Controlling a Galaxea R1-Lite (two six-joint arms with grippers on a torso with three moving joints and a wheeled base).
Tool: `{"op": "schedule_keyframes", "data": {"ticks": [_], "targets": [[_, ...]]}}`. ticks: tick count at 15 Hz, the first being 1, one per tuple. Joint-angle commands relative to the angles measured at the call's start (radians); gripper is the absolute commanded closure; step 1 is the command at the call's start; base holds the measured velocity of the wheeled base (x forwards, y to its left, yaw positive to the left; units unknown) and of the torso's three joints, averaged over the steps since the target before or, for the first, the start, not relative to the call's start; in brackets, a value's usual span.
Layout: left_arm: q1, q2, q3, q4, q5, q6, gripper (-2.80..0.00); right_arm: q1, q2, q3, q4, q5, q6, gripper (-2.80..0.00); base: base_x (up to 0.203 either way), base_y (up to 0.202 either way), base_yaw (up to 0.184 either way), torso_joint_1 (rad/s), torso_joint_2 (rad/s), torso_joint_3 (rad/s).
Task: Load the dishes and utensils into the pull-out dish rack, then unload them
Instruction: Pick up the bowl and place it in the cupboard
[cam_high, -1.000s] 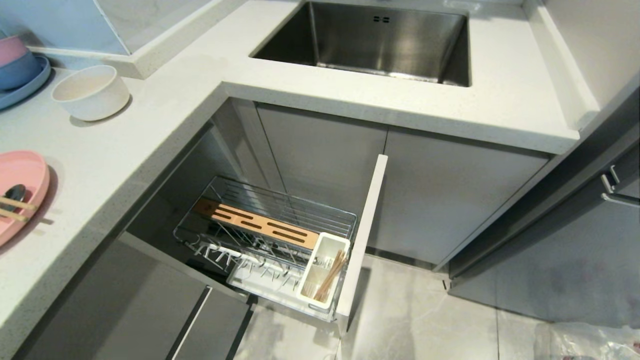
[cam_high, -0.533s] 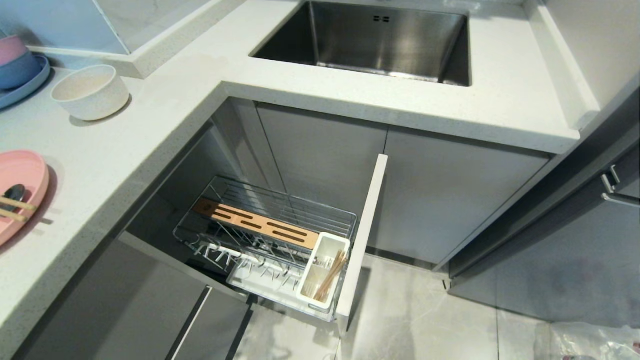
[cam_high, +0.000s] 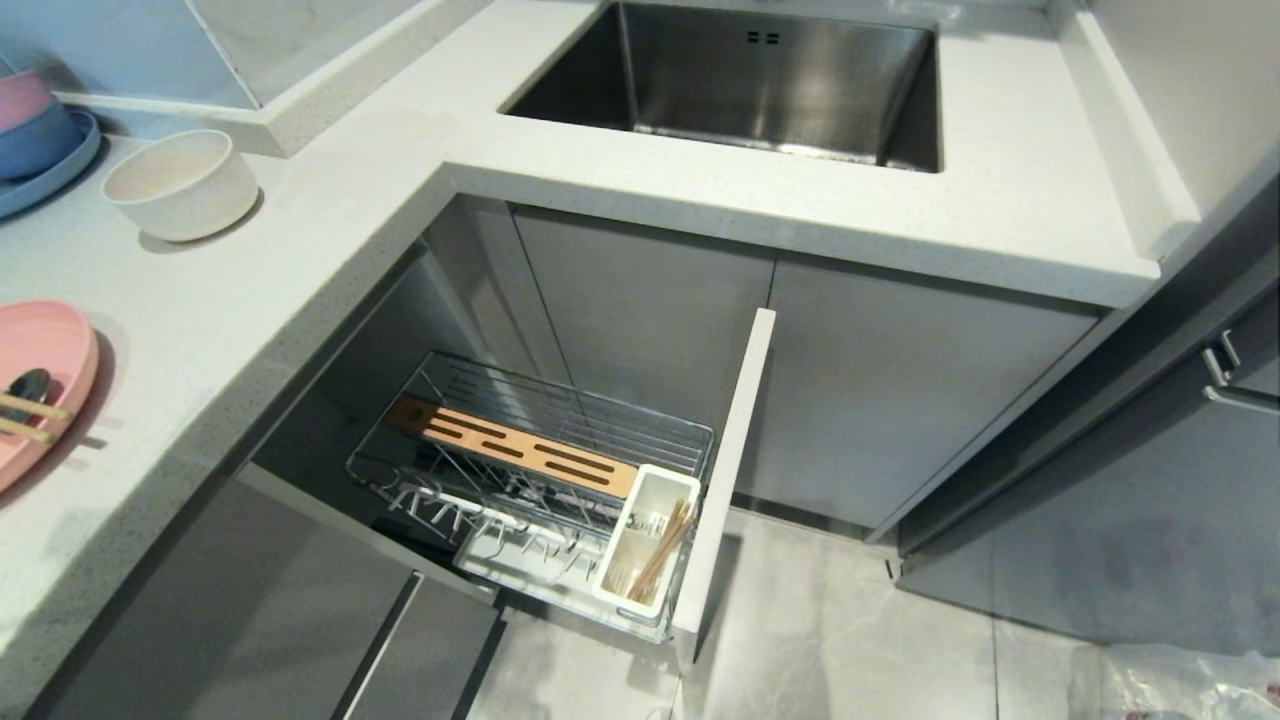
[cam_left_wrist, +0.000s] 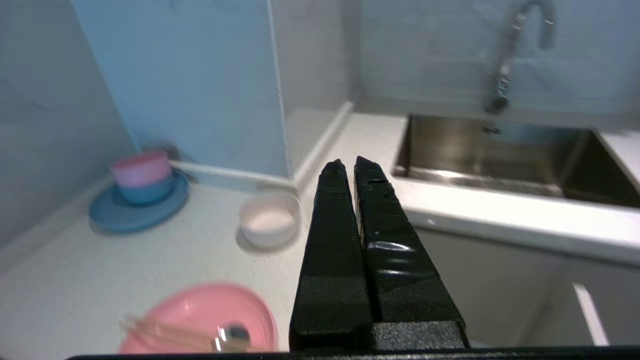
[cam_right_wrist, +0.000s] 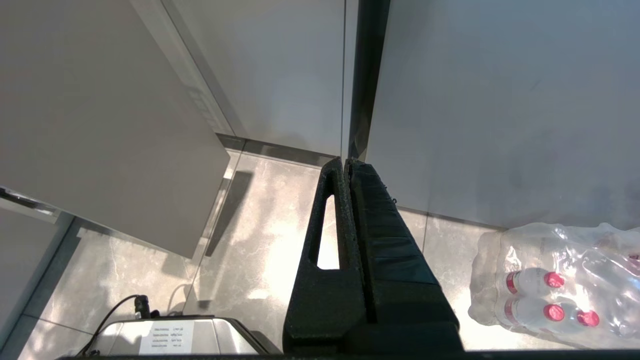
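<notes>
**Dish rack pulled out, both grippers empty and pressed shut**

Dish rack stands drawn out of the lower cabinet under the counter corner, its pale grey front panel toward the floor side. The slotted wood strip lies across the chrome wires, and the white utensil cup at the panel end holds some wooden sticks.

On the counter to the robot's left, the pink plate carries the chopsticks and the spoon lying across it. The cream bowl sits further back, well apart from the plate, near the blue plate with its stacked small bowls.

Neither arm shows in the head view. The left gripper is raised above counter height, pointing level toward the back corner between the cream bowl and the sink, fingers pressed together on nothing. The right gripper points about level above the tiled floor beside a pack of water bottles, fingers likewise closed and empty.
</notes>
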Motion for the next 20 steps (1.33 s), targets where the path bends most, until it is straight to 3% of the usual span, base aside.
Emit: {"op": "schedule_keyframes", "data": {"ticks": [1, 4, 9, 11, 14, 17, 20], "targets": [[0.005, 0.279, -0.167, 0.006, 0.036, 0.005, 0.00, -0.001, 0.001, 0.002, 0.000, 0.000, 0.001, 0.00, 0.000, 0.000, 0.000, 0.000, 0.00, 0.000], [0.024, 0.566, -0.384, 0.008, 0.187, 0.028, 0.00, -0.001, 0.001, 0.002, 0.000, 0.000, 0.000, 0.00, 0.000, 0.000, 0.000, 0.000, 0.00, 0.000], [0.112, 0.977, -0.667, 0.080, 0.313, 0.023, 0.00, -0.001, 0.001, 0.002, 0.000, 0.000, 0.000, 0.00, 0.000, 0.000, 0.000, 0.000, 0.00, 0.000], [0.160, 1.036, -0.709, 0.164, 0.351, -0.113, 0.00, -0.001, 0.001, 0.002, 0.000, 0.000, 0.000, 0.00, 0.000, 0.000, 0.000, 0.000, 0.00, 0.000], [0.180, 1.078, -0.712, 0.267, 0.342, -0.286, 0.00, 0.001, 0.001, 0.002, 0.000, 0.000, 0.000, 0.00, 0.000, 0.000, 0.000, 0.000, 0.00, 0.000], [0.188, 1.087, -0.714, 0.269, 0.221, -0.322, 0.00, 0.000, 0.001, 0.002, 0.000, 0.000, 0.000, 0.00, 0.000, 0.000, 0.000, 0.000, 0.00, 0.000], [0.182, 1.075, -0.712, 0.279, 0.202, -0.356, 0.00, 0.000, 0.001, 0.002, 0.000, 0.000, 0.000, 0.00, 0.000, 0.000, 0.000, 0.000, 0.00, 0.000]]}}
